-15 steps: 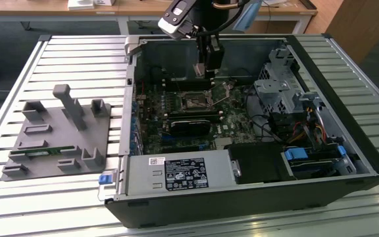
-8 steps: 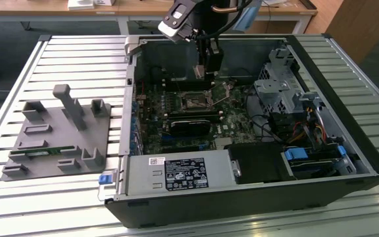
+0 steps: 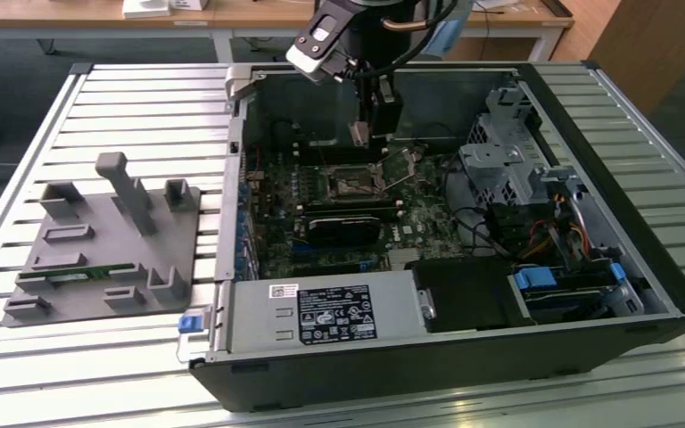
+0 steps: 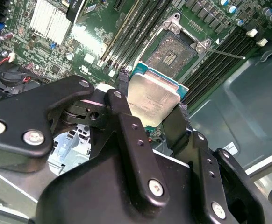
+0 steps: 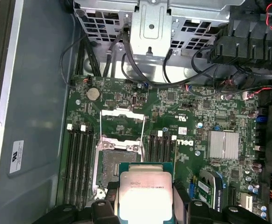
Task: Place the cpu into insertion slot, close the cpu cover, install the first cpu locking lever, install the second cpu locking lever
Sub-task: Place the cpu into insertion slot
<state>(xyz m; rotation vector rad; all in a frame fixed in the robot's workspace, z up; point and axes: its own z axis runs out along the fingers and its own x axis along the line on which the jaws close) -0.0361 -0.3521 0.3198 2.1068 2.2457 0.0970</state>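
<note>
Silvery-grey square cpu (image 5: pixel 145 193) is sitting clamped in the black end effector (image 4: pixel 151 108). Just ahead, the square black insertion slot (image 5: pixel 117 163) is lying empty, its thin silvery cpu cover (image 5: pixel 123 112) raised.

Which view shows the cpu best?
The first wrist view: the cpu faces the camera squarely, metal top plain. The second wrist view shows it at a slant, one edge hidden. In the exterior view it is too small to tell.

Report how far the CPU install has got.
Done: the cpu is picked up, clamped in the end effector. In hand: it hangs over the board near the insertion slot, which is empty. Left: seating it, closing the cpu cover, which is swung open, and both locking levers.
</note>
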